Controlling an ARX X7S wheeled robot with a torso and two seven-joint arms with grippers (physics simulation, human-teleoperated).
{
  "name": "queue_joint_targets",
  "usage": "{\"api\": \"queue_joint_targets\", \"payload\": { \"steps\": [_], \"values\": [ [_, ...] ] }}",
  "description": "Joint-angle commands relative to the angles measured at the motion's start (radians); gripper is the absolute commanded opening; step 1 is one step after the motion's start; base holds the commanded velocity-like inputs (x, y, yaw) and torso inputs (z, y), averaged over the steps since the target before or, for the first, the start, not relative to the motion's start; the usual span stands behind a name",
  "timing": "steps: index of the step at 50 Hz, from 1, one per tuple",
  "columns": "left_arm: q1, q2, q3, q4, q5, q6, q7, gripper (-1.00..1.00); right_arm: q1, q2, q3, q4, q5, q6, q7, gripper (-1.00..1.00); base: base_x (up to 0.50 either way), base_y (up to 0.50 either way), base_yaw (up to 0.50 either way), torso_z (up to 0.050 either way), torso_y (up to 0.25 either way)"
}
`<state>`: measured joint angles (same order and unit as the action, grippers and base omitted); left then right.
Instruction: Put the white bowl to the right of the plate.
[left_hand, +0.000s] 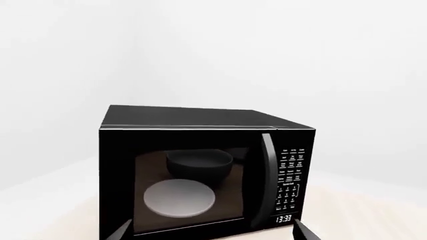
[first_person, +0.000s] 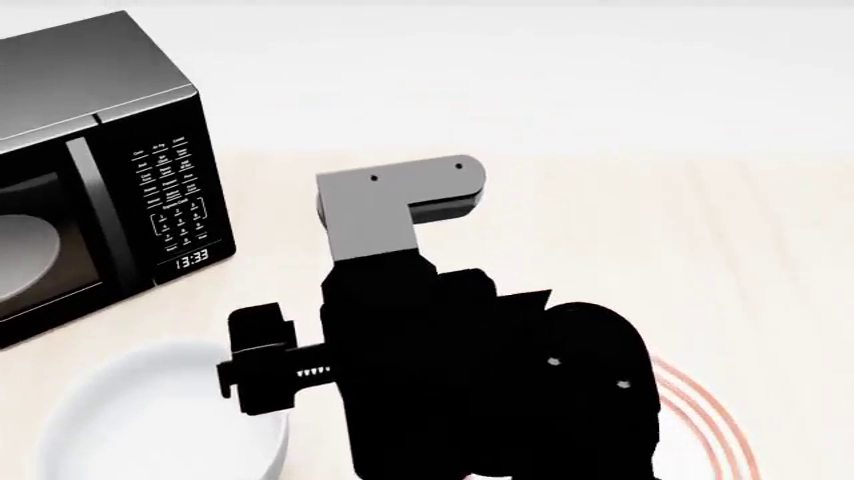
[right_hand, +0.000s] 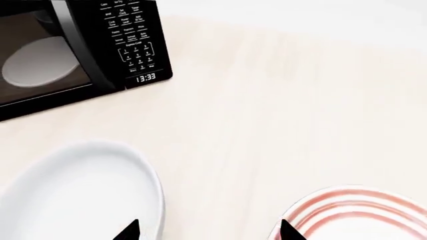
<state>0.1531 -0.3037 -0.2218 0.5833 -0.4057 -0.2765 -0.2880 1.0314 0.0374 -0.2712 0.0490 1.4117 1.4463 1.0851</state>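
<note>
Your glossy, deep white bowl (first_person: 154, 420) sits on the pale wooden tabletop (first_person: 641, 230) at the near left, in front of the black microwave oven (first_person: 94, 170). The flat white plate with thin red-orange rings (first_person: 707, 420) lies at the near right, so the bowl is at present on the plate's left, with a strip of bare wood between them. In the head view your right arm covers most of that gap and much of the plate; only a curved stretch of the rings shows past it.

Your right gripper (right_hand: 208, 231) hangs above the wood between the two dishes. In the right wrist view its two dark fingertips (right_hand: 127, 231) stand far apart, one over the bowl's rim (right_hand: 150, 200) and the other at the plate's edge (right_hand: 347, 212), with nothing between them: the pincer is released and holds nothing.

Your left gripper (left_hand: 212, 231) faces the microwave's closed door. Only its two black tips (left_hand: 303, 231) show, spread wide with nothing between them, so that pincer is released too. Through the door glass you can see a pale round dish (left_hand: 179, 198) lying flat inside, with a dark bowl shape (left_hand: 199, 164) behind it. The clock on the keypad panel (first_person: 191, 258) reads 13:33.
</note>
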Motion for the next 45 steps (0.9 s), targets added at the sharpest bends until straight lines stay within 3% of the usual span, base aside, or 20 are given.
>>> {"api": "queue_joint_targets", "payload": {
  "steps": [1, 15, 18, 29, 34, 45],
  "values": [
    [-0.007, -0.006, -0.025, -0.009, -0.021, -0.004, -0.01, 1.0, 0.076, -0.013, -0.049, 0.213, 0.037, -0.05, -0.05, 1.0, 0.0, 0.0, 0.0, 0.0, 0.0],
    [-0.003, -0.009, -0.028, -0.009, -0.026, 0.003, -0.014, 1.0, 0.142, -0.025, -0.107, 0.458, 0.087, -0.168, -0.154, 1.0, 0.0, 0.0, 0.0, 0.0, 0.0],
    [-0.002, -0.01, -0.03, -0.01, -0.028, 0.005, -0.014, 1.0, 0.153, -0.032, -0.125, 0.53, 0.12, -0.174, -0.1, 1.0, 0.0, 0.0, 0.0, 0.0, 0.0],
    [0.014, -0.012, -0.042, 0.005, -0.037, 0.013, -0.017, 1.0, 0.229, -0.035, -0.313, 0.704, 0.211, -0.336, -0.198, 1.0, 0.0, 0.0, 0.0, 0.0, 0.0],
    [0.023, -0.014, -0.051, 0.014, -0.045, 0.017, -0.018, 1.0, 0.284, -0.037, -0.507, 0.808, 0.37, -0.453, -0.252, 1.0, 0.0, 0.0, 0.0, 0.0, 0.0],
    [0.04, -0.018, -0.076, 0.026, -0.051, 0.025, -0.03, 1.0, 0.445, -0.037, -1.158, 0.861, 0.877, -0.66, -0.372, 1.0, 0.0, 0.0, 0.0, 0.0, 0.0]
  ]
}}
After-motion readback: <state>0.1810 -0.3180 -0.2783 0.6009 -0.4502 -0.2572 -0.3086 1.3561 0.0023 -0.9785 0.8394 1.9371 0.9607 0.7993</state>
